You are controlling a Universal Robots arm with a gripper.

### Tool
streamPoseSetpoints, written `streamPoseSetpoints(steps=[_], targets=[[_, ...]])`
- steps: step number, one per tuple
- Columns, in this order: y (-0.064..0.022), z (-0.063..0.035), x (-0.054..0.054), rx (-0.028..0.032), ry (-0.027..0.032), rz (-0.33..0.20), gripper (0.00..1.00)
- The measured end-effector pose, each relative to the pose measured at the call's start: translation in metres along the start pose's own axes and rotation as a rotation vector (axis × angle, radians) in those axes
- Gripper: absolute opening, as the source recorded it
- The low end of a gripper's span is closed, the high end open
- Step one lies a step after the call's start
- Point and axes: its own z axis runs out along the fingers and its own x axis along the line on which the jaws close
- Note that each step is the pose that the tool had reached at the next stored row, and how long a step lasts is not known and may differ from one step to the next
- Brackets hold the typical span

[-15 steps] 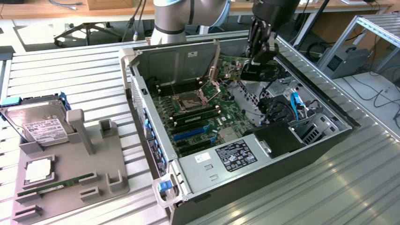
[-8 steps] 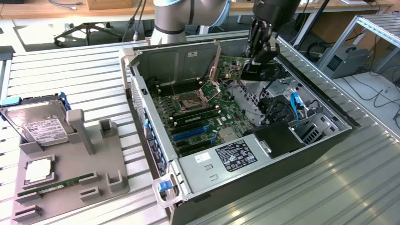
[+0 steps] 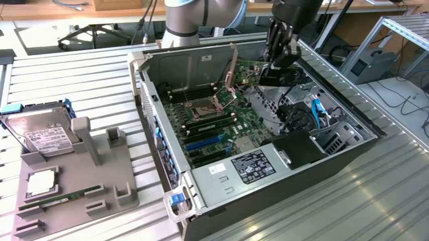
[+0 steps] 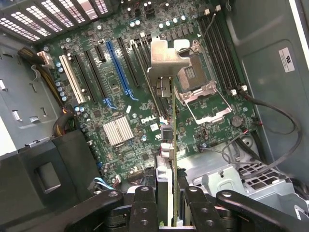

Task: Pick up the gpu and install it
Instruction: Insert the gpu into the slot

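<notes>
Hovering inside the open computer case (image 3: pixel 150 100), the hand (image 3: pixel 276 69) is clenching the gpu (image 3: pixel 246 71) by one end, keeping it on edge above the motherboard (image 3: pixel 221 125), likely so its connector is facing the slots. The wrist view is showing the pale bracket (image 4: pixel 164 55) leading and the blue slot (image 4: pixel 118 67) off to one side, while the exterior view is revealing the card's height over the board.

arm (image 3: pixel 182 22): silver-grey tube | hand (image 4: pixel 169 203): black linked fingers (image 4: pixel 144 205) (round screws at the joints)
</notes>
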Motion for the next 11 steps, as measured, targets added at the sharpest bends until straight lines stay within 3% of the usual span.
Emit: streamPoseSetpoints(steps=[11], targets=[[-0.0015,0.0,-0.0006,-0.0009,-0.0009,-0.033,0.27]])
